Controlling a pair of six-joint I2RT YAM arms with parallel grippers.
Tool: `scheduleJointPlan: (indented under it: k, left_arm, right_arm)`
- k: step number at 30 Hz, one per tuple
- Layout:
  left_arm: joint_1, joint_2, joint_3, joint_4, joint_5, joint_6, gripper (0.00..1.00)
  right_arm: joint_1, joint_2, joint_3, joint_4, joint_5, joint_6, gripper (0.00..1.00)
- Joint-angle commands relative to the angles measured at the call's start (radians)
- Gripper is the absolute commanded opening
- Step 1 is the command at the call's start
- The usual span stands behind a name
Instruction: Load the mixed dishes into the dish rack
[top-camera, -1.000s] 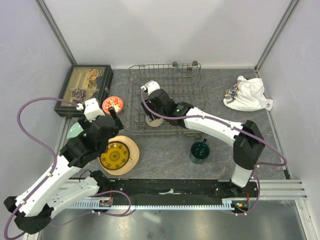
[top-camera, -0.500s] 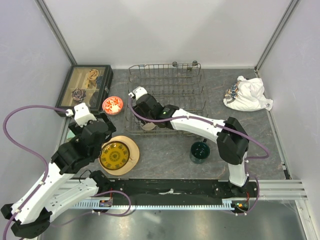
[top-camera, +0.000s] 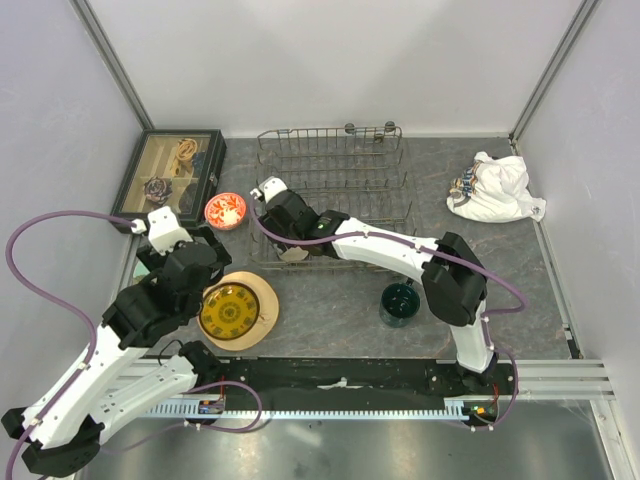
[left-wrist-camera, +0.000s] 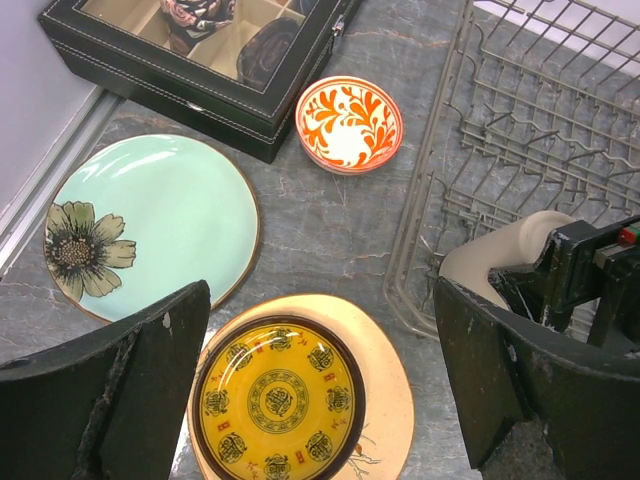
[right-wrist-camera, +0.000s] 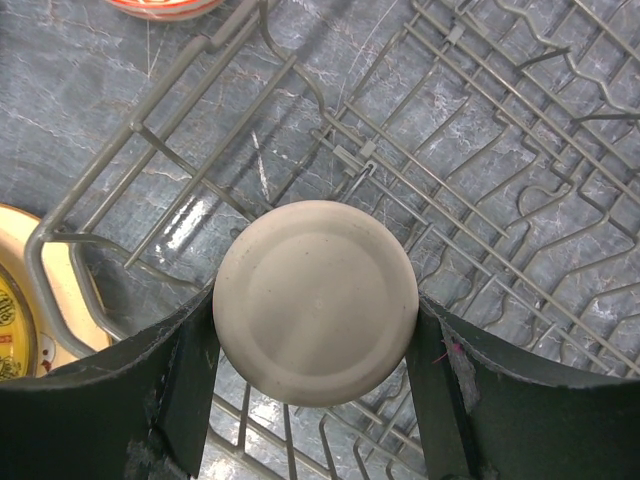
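the right gripper clamps the upturned beige cup by its sidewalls, fingers spread fairly wide, at the near-left corner of the dish rack. it is stiff, smooth ceramic, probably light, and could chip on the wire. the left gripper hangs wide open and empty.

Top cam looked steeply down, wide, on whole table. L wrist cam sat lower, tilted over yellow plate & dish rack edge. R wrist cam hung v. close above rack's near-left corner, shared by all three.
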Motion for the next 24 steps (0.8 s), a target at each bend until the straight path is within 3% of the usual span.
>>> scheduleJointPlan:
  k: [1, 5, 6, 7, 12, 13, 16, 24]
  left_arm:
    - [0.004, -0.014, -0.002, 0.0, -0.034, -0.054, 0.99]
    - [0.004, -0.04, -0.014, -0.009, -0.027, -0.066, 0.99]
    - [0.004, -0.042, -0.016, -0.008, -0.026, -0.068, 0.99]
    - [0.004, -0.043, -0.016, -0.012, -0.024, -0.065, 0.99]
    - [0.004, -0.056, -0.019, -0.02, -0.026, -0.068, 0.99]
    - [0.002, -0.059, -0.02, -0.019, -0.024, -0.069, 0.99]
    - [0.004, -0.062, -0.022, -0.019, -0.024, -0.069, 0.99]
    - [0.004, -0.07, -0.013, -0.017, -0.014, -0.068, 0.99]
  right_arm:
    - [0.007, 0.025, 0.043, 0.006, 0.0, -0.003, 0.12]
    - [0.007, 0.036, 0.044, 0.004, -0.003, 0.005, 0.2]
    - [0.007, 0.036, 0.044, 0.004, 0.0, 0.008, 0.28]
    - [0.005, 0.036, 0.044, 0.006, 0.003, 0.009, 0.43]
    - [0.007, 0.016, 0.041, 0.006, 0.014, 0.026, 0.67]
    - [0.007, 0.012, 0.041, 0.004, 0.018, 0.026, 0.79]
    - [0.007, -0.011, 0.04, 0.009, 0.038, 0.029, 0.88]
    - [0.007, -0.076, 0.044, 0.021, 0.069, 0.029, 0.95]
